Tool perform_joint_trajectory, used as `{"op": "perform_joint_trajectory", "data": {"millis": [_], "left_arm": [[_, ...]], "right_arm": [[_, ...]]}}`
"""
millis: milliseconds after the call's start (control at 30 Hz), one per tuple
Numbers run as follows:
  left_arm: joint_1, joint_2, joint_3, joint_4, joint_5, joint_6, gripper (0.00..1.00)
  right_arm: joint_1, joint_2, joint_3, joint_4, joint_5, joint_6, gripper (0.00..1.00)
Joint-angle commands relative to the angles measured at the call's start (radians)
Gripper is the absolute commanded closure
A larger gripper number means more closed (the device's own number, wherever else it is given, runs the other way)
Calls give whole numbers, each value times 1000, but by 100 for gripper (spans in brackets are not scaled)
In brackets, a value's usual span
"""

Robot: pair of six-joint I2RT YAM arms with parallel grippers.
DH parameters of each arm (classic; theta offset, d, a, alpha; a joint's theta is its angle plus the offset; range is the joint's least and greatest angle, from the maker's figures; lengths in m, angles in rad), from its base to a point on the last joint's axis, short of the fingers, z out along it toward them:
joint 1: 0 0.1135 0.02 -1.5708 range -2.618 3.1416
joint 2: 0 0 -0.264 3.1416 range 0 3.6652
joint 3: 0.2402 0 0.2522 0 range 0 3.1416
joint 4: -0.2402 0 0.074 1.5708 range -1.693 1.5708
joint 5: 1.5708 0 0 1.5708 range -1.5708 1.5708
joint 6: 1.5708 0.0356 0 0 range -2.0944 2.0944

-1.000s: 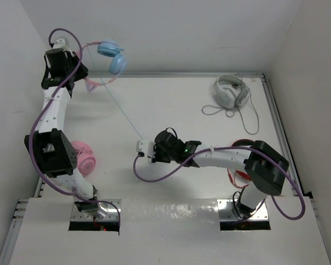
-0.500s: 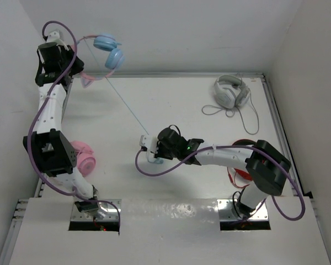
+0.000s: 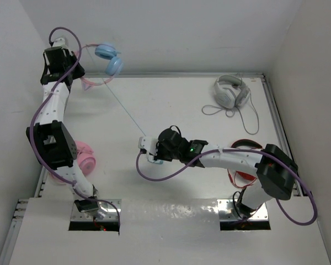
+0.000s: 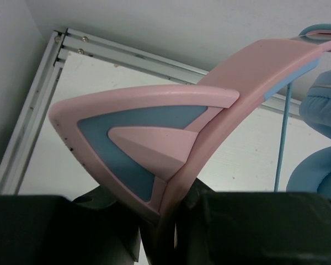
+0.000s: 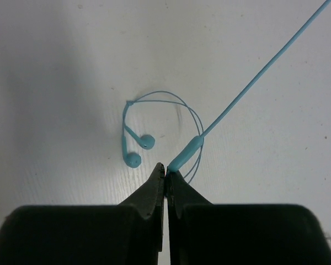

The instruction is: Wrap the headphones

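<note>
L pincer, nearly shut, clamps the pink headband of the headphones, held off the worktop at upper left of the top view. R pincer at centre is shut tight on the earbud end of the cable. Cable runs taut, diagonal, upper left to centre, so R arm likely must carry its end up-left twd the cups. There's room along that line, but blue earbuds lie just beside R tips.
</note>
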Motion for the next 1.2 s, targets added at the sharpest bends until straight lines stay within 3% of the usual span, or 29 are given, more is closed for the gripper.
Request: {"op": "perform_joint_trajectory", "data": {"millis": [0, 67, 133, 167, 333, 567, 767, 933, 1167], "left_arm": [[-3, -22, -10, 158, -62, 45, 100], [-63, -16, -35, 167, -109, 116, 100], [-164, -22, -128, 186, -207, 304, 100], [-195, -27, -164, 198, -215, 305, 100], [-293, -93, -322, 240, -134, 458, 100], [-411, -243, -417, 77, 3, 659, 100], [-629, -432, -532, -18, -49, 817, 100], [-680, -453, -508, -136, 13, 782, 100], [-678, -480, -391, -254, 17, 649, 100]], "right_arm": [[38, -36, 54, -36, -44, 13, 100], [76, -42, 104, -45, -44, -7, 100], [91, -57, 185, -65, -115, -7, 100], [93, -68, 209, -67, -127, -3, 100], [75, -187, 244, 88, -39, -49, 100], [-181, -186, 379, 227, 75, 83, 100], [-313, -137, 509, 215, 172, 95, 100], [-413, -122, 574, 185, 155, 147, 100], [-560, -135, 506, 183, 173, 213, 100]]}}
